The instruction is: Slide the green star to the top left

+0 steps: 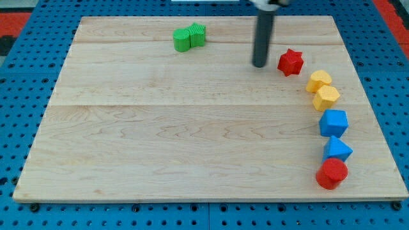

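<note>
The green star (183, 40) lies near the view's top, left of centre, touching a second green block (198, 33) on its left that looks like a cylinder. My tip (260, 65) rests on the wooden board (160, 140), well to the right of the green pair and just left of a red star (290, 62). There is a small gap between the tip and the red star.
Down the view's right side runs a curved line of blocks: two yellow blocks (319, 80) (326, 97), a blue cube (333, 122), a blue triangle (337, 149) and a red cylinder (331, 173). A blue perforated surface (19, 96) surrounds the board.
</note>
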### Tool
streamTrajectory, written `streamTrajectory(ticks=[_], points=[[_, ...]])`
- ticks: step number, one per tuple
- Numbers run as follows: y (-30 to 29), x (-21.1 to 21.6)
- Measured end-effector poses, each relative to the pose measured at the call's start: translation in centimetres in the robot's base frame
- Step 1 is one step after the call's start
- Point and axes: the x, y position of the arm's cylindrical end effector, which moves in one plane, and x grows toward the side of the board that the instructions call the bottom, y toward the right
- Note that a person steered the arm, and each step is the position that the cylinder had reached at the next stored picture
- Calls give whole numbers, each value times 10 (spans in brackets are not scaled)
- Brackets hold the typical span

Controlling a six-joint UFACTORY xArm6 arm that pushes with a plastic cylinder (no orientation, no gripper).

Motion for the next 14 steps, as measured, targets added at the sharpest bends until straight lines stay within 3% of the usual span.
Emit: streamTrajectory(ticks=[1,2,3,4,6,7,8,9,10,11,12,13,14], points=[[37,0],[9,-8],[44,-16],[1,-16],[-260,-26],[-285,-73],[-214,-85],[-106,-80],[-99,-80],[-154,-95],[-132,-114],[-28,-106],[33,-98]])
